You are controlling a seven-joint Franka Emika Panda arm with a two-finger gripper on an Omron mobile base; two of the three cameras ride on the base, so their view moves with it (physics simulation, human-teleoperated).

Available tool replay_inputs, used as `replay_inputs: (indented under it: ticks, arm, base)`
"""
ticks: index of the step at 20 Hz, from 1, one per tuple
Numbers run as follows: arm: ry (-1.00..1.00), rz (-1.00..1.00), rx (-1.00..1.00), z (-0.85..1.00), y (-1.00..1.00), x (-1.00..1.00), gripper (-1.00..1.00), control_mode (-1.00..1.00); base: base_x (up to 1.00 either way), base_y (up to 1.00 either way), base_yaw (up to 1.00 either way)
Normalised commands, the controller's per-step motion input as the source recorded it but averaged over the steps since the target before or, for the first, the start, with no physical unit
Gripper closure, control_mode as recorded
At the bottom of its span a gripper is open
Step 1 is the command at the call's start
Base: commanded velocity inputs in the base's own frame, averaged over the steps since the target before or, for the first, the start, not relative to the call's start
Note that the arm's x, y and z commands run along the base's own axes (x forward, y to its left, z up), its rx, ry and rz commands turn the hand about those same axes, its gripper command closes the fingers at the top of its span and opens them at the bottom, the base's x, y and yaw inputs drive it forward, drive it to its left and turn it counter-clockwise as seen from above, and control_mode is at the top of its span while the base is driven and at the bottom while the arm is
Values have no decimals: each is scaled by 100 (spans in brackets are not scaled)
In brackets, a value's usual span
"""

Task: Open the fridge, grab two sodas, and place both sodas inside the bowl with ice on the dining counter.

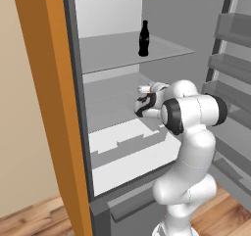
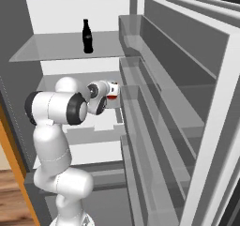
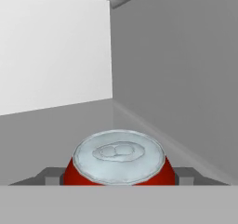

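red can (image 3: 119, 165) | between tool (image 3: 119, 177) fingers | fridge (image 3: 176, 69) wall near

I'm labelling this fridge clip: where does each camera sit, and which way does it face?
Left base view: behind the arm's left, looking into the open grey steel fridge; white arm rises lower right, slim black bottle on the upper shelf.
Right base view: behind its right, facing the same shelves and door racks; arm lower left, reaching to the small red can.
Hand view: on the hand, looking along the gripper at the can's silvery top between the fingers.
Both base views share bottle, shelves and arm.
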Motion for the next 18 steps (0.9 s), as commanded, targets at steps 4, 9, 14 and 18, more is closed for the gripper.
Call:
replay_inputs:
  ticks: [4, 9, 14, 18]
  arm:
    - [-3, 0, 0, -3, -1, -3, 100, -100]
    - [-14, 0, 0, 0, -4, -40, 100, -100]
    - [-8, 0, 0, 3, 0, -49, 100, -100]
    - [-8, 0, 0, 8, 0, -63, 100, -100]
  base:
    - [0, 0, 0]
    - [0, 0, 0]
    - [0, 0, 0]
    - [0, 0, 0]
